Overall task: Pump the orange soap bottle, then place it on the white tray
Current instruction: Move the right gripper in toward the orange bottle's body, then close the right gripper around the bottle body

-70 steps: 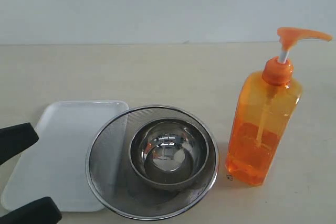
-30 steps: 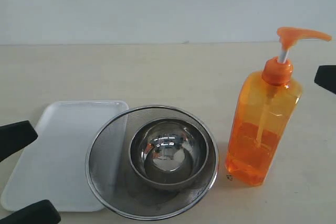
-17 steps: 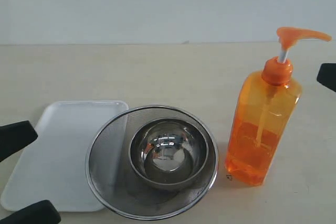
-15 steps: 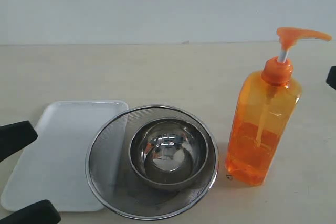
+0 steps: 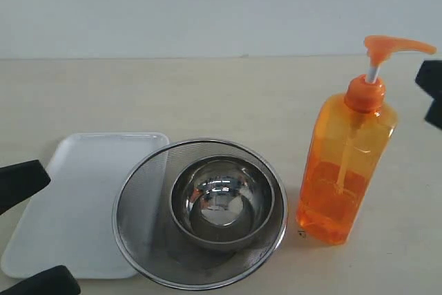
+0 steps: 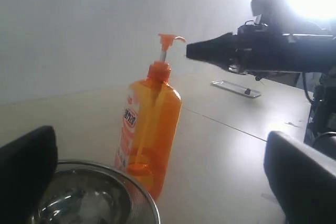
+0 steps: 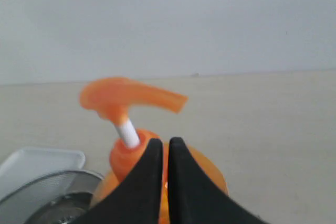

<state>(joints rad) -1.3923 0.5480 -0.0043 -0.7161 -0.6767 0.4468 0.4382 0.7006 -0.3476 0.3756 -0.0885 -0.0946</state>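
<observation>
The orange soap bottle (image 5: 345, 164) stands upright on the table at the right, pump head (image 5: 397, 46) raised on its white stem. It also shows in the left wrist view as the bottle (image 6: 149, 124), and in the right wrist view as the bottle (image 7: 123, 156). The white tray (image 5: 69, 198) lies flat at the left. My right gripper (image 5: 431, 91) sits at the right edge, just beyond the spout and level with the stem. Its fingers are shut with nothing between them, right gripper (image 7: 165, 142). My left gripper (image 5: 62, 229) is open well above the tray's near left part, left gripper (image 6: 168, 182).
A round steel mesh strainer (image 5: 141, 198) holding a steel bowl (image 5: 221, 202) stands between tray and bottle, overlapping the tray's right edge. The strainer rim (image 6: 131, 187) is to the right of the left gripper. A pale wall runs behind the table.
My right gripper came in at the right edge, drew back almost out of view, and is now back beside the pump spout. The left gripper and the bottle have hardly moved.
</observation>
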